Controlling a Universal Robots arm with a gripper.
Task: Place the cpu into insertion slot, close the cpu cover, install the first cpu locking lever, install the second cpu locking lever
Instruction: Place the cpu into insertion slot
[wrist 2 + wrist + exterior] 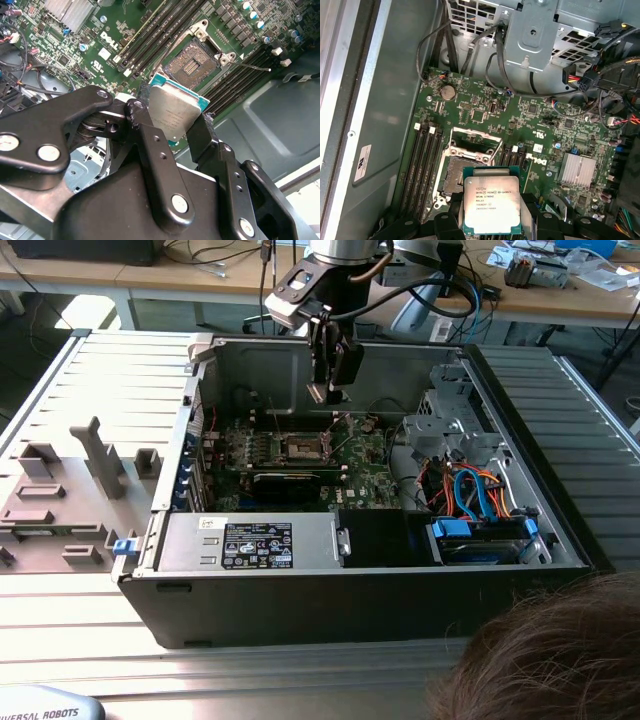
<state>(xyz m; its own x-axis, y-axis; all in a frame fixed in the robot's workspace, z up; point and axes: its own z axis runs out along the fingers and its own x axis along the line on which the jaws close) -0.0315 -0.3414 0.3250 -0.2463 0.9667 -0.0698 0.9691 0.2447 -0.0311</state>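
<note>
**One chip in the grip, one socket open below it**

At the exterior view's left, a grey fixture tray (45,530) carries several grey blocks (38,458) and one tall upright post (100,455). Beside it stands the open computer case (330,610). Going rightwards, it holds one silver power supply (250,540) along its near wall and one green motherboard (365,465) behind that. Further right are one metal drive cage (450,425) and a bundle of orange and blue cables (475,495) above a blue-trimmed drive bay (480,538). A person's hair (550,660) shows low at the exterior view's right.

The gripper (330,390) hangs inside the case above the motherboard. Its two fingers (199,137) are closed partway and pinch the cpu (172,112) by opposite edges; its silver top shows in both wrist views. The cpu is in the air, clear of the board, near the insertion slot (192,60) but not in it. The slot lies uncovered with its contact field showing, and the cpu cover (474,142) stands raised off it. Long black memory slots (422,165) flank the slot on both sides. The board also bears one coin cell (448,91) and one finned heatsink (576,168).
</note>
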